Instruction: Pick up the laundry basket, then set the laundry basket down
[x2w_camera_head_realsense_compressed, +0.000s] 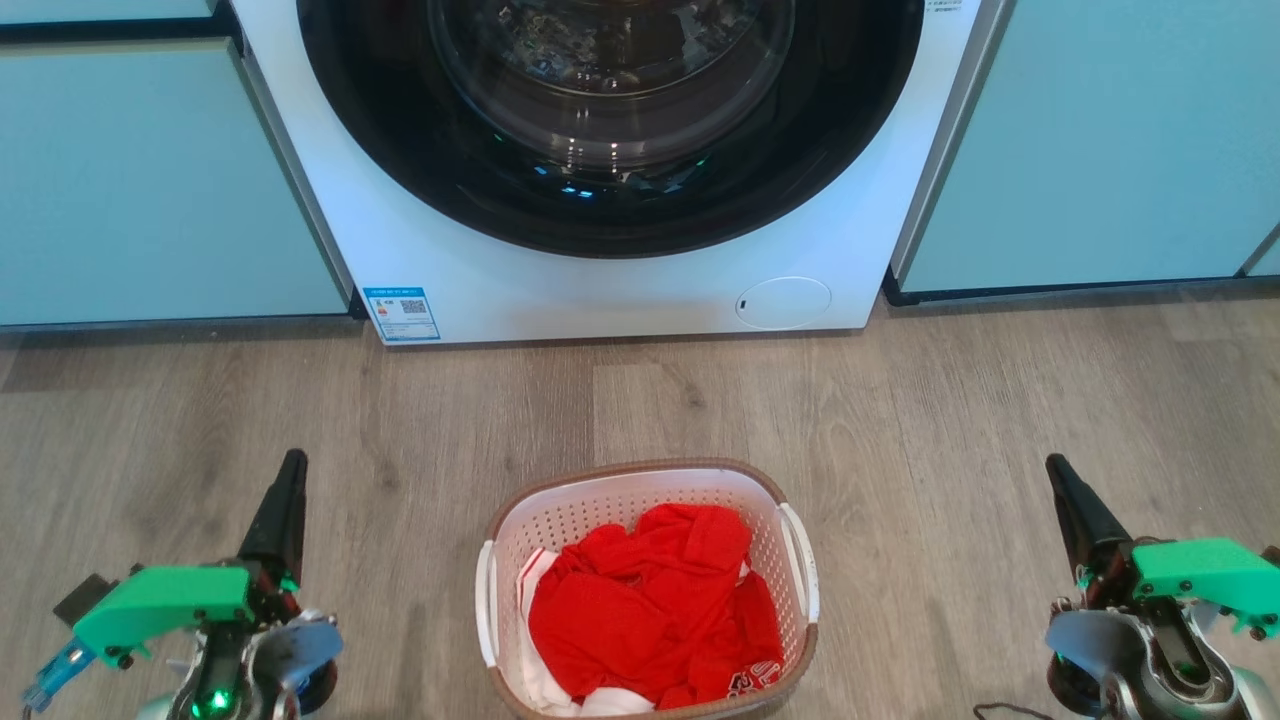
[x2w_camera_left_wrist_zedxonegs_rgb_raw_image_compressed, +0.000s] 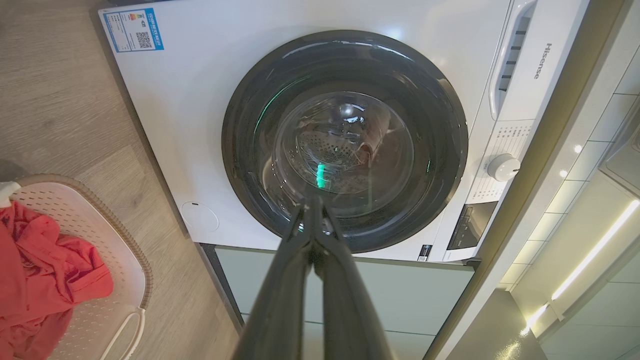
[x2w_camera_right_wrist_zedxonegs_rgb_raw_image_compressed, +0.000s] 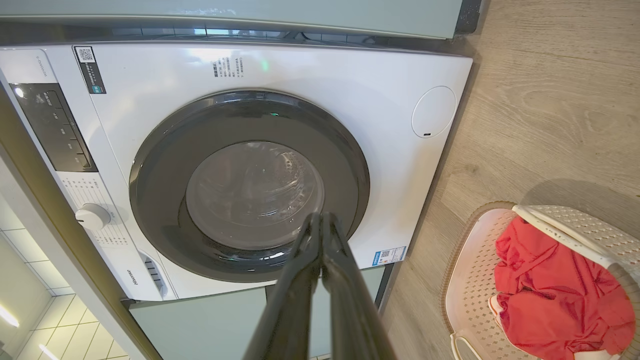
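Laundry basket (x2w_camera_head_realsense_compressed: 600, 510): white perforated plastic, smooth; rim (x2w_camera_head_realsense_compressed: 640, 466) brown, woven-look. Clothes (x2w_camera_head_realsense_compressed: 650, 600) inside: red cloth, crumpled, matt. Washer (x2w_camera_head_realsense_compressed: 600, 290): glossy white panel, dark shiny door ring (x2w_camera_head_realsense_compressed: 380, 150), clear glass window (x2w_camera_head_realsense_compressed: 610, 90). Floor (x2w_camera_head_realsense_compressed: 900, 420): grey wood-grain planks, matt. Cabinet fronts (x2w_camera_head_realsense_compressed: 130, 180): pale green, smooth.

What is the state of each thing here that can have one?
laundry basket: upright on the floor, red clothes inside, not held
washer door: shut
left gripper: shut, empty
right gripper: shut, empty
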